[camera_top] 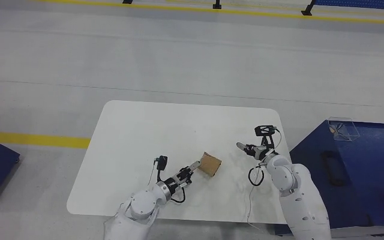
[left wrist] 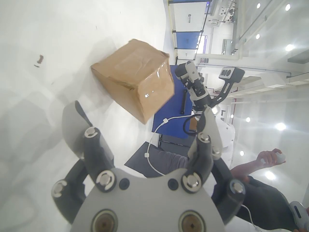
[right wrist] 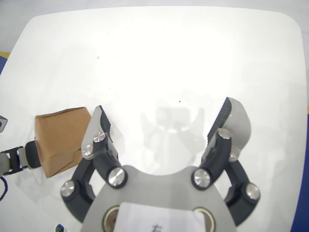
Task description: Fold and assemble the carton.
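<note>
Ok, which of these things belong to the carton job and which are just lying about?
Job: carton, left gripper, right gripper.
Lying about: small brown scrap on the table, clear container on the blue stand.

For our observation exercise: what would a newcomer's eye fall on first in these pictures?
A brown carton stands on the white table, towards the robot's edge. The left gripper sits open right beside it, while the right gripper hangs open over bare table, apart from the carton.

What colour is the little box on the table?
The carton is plain brown, clearest in the left wrist view.
</note>
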